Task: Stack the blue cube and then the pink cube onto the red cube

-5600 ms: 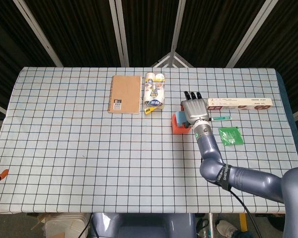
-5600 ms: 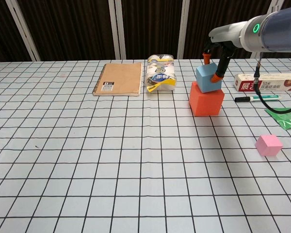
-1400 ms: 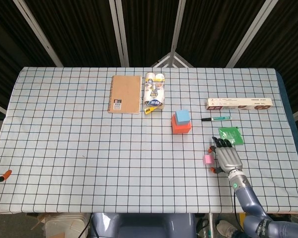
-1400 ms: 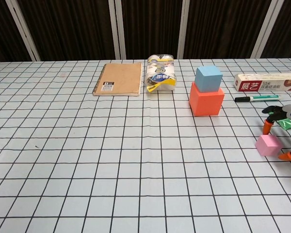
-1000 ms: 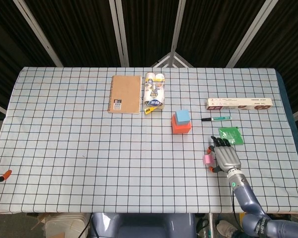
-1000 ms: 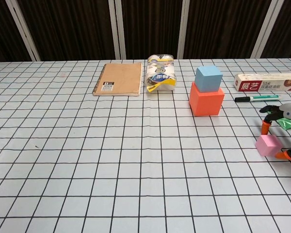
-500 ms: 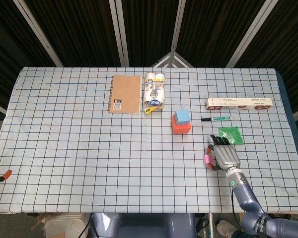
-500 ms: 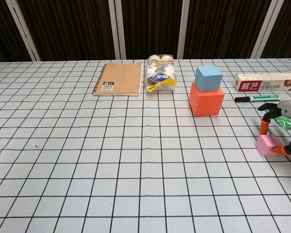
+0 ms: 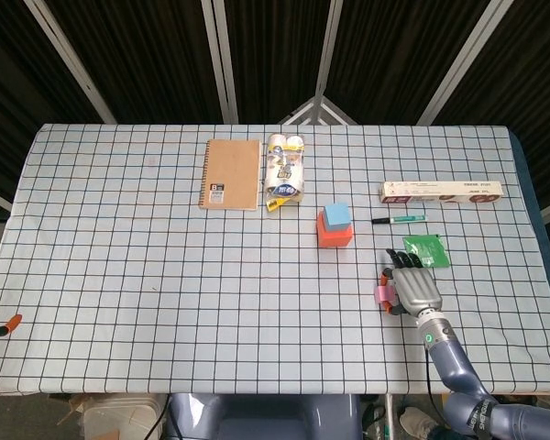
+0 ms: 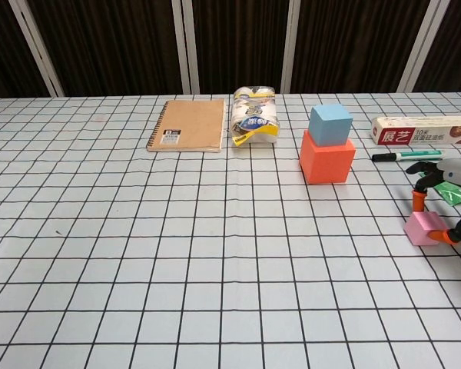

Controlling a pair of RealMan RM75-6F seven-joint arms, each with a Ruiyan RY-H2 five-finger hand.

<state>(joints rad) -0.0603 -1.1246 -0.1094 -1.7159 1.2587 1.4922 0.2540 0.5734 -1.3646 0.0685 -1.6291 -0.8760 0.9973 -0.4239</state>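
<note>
right hand (image 10: 443,201) has closed in on the pink cube (image 10: 422,227) since a second or so ago: back then the orange-tipped fingers (image 10: 418,197) stood a bit off the cube on either side, now one tip sits at its far edge and the other touches its near right corner, so it looks pinched between them. cube looks still down on the checked tablecloth (image 10: 177,254), can't really tell if it's lifted at all. from the head view most of the pink cube (image 9: 380,293) shows between the fingers, on the hand's left side.

blue cube (image 10: 329,124) is sitting on top of the red cube (image 10: 326,157), same as before, well apart from the hand toward the middle of the table.

no real containers here, just a long box (image 10: 422,130) at the far right with a marker (image 10: 403,156) lying just in front of it. left hand isn't in the chest view, just its fingertips show at the far left edge of the head view.
</note>
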